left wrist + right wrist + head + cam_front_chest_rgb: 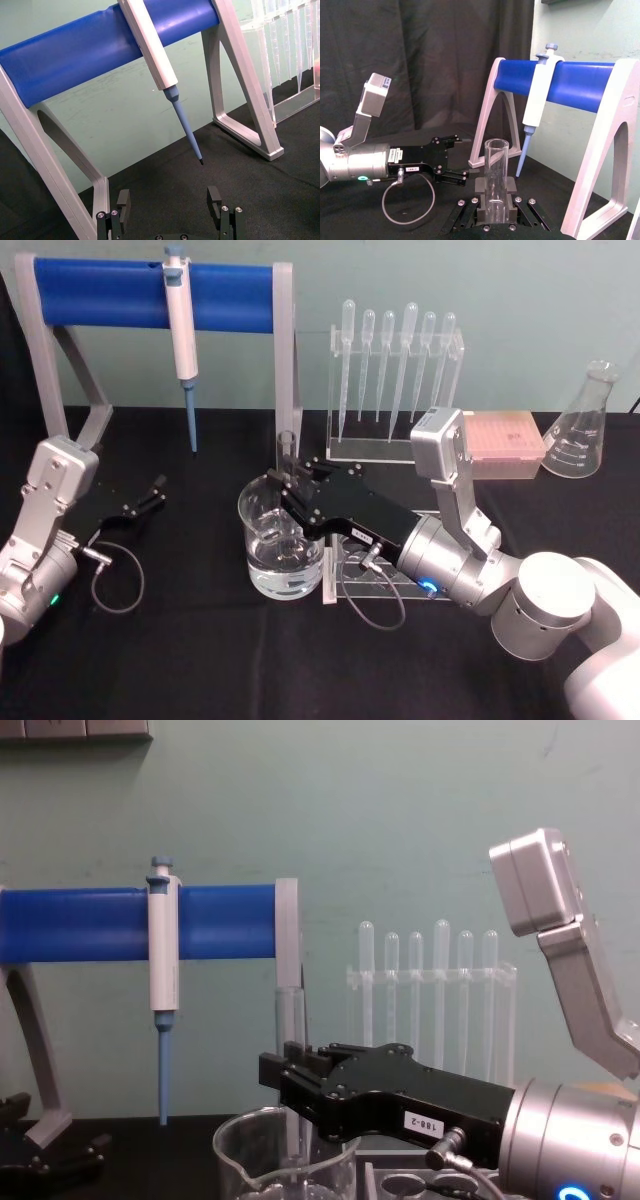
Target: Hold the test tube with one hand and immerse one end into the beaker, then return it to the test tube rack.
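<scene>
The test tube [287,447] stands upright, a clear glass tube with its open rim up, and my right gripper [290,490] is shut on its middle. In the right wrist view the test tube [496,170] sits clamped between the black fingers [481,187]. The tube [290,1020] runs down past the right gripper [297,1082] into the beaker [240,1160]. That beaker [262,540] is wide, clear and holds water. I cannot tell whether the tube's bottom touches the water. My left gripper [150,495] rests open at the table's left, away from the beaker.
A white-and-blue pipettor [183,340] hangs on the blue-barred stand [100,292] at the back left. Behind the beaker is a clear rack of pipettes [395,370], with a pink box [505,440] and a conical flask [585,425] to the right. A clear rack with round holes [380,585] lies under my right arm.
</scene>
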